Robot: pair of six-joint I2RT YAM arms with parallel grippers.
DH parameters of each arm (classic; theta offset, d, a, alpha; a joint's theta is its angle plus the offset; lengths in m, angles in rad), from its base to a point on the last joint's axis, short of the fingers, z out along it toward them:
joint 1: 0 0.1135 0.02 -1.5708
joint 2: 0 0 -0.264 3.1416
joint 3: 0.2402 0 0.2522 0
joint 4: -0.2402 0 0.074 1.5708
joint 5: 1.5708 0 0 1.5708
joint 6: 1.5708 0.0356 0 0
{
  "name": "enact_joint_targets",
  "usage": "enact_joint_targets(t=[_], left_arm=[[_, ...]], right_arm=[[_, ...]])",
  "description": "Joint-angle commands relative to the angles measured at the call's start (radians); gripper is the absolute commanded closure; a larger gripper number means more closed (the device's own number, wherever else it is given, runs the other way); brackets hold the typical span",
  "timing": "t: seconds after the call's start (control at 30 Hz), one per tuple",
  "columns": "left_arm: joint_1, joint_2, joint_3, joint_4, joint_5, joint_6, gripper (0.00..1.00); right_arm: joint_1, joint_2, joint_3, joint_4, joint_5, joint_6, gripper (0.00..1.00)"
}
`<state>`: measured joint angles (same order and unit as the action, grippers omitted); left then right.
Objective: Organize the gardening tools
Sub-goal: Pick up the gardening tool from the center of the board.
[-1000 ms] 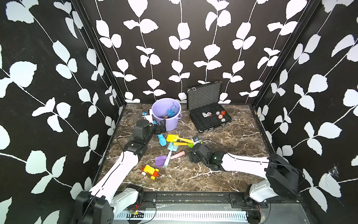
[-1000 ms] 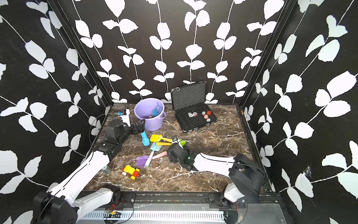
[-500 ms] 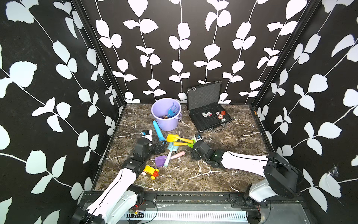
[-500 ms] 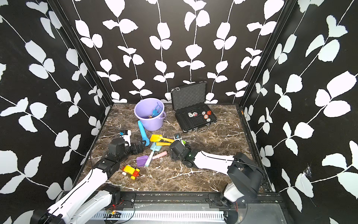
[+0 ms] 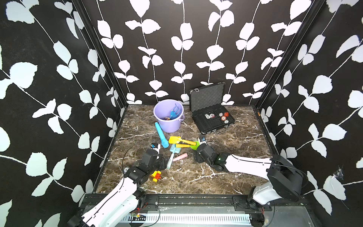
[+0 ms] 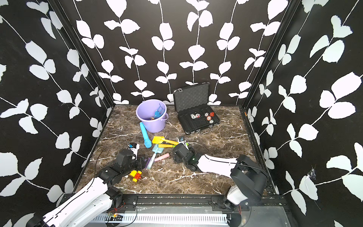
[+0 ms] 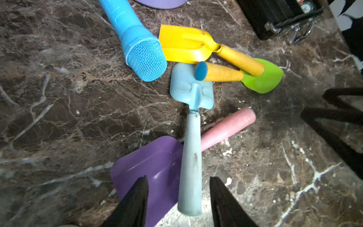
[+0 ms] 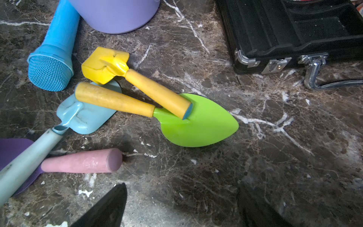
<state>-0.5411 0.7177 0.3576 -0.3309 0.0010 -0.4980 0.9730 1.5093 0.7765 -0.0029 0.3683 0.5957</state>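
Left claw apart, astride pale-teal plastic spade: looks light, stiff, slick; pinch mid-handle. Right claw apart, empty.

We are looking down on the marble tabletop. The yellow spade is resting its handle end on the green trowel, whose yellow handle is lying across the teal spade. The teal handle is crossing the purple scoop. The blue cylinder is lying beside the purple bucket. The right gripper is holding its jaws wide apart, gripping nothing.
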Motion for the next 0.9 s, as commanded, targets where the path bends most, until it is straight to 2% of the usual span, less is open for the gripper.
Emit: enact_joint_targets(t=[0.0,0.17,0.3,0.5,0.7,0.87], left_arm=[[-0.013,0.019,-0.003,-0.031,-0.021,0.016,0.50],[-0.045,0.089,0.013,-0.001,-0.019,0.034,0.50],[-0.098,0.181,0.047,0.021,-0.055,0.050,0.42],[-0.144,0.307,0.096,0.041,-0.094,0.065,0.41],[-0.154,0.396,0.134,0.042,-0.125,0.077,0.44],[-0.189,0.473,0.161,0.043,-0.146,0.085,0.53]], right_arm=[[-0.002,-0.029,-0.021,0.054,0.026,0.024,0.11],[-0.002,-0.034,-0.031,0.066,0.027,0.030,0.10],[-0.002,-0.036,-0.032,0.067,0.027,0.030,0.10],[-0.002,-0.041,-0.038,0.073,0.026,0.032,0.10],[-0.001,-0.051,-0.045,0.070,0.030,0.033,0.10],[-0.002,-0.057,-0.054,0.075,0.032,0.035,0.10]])
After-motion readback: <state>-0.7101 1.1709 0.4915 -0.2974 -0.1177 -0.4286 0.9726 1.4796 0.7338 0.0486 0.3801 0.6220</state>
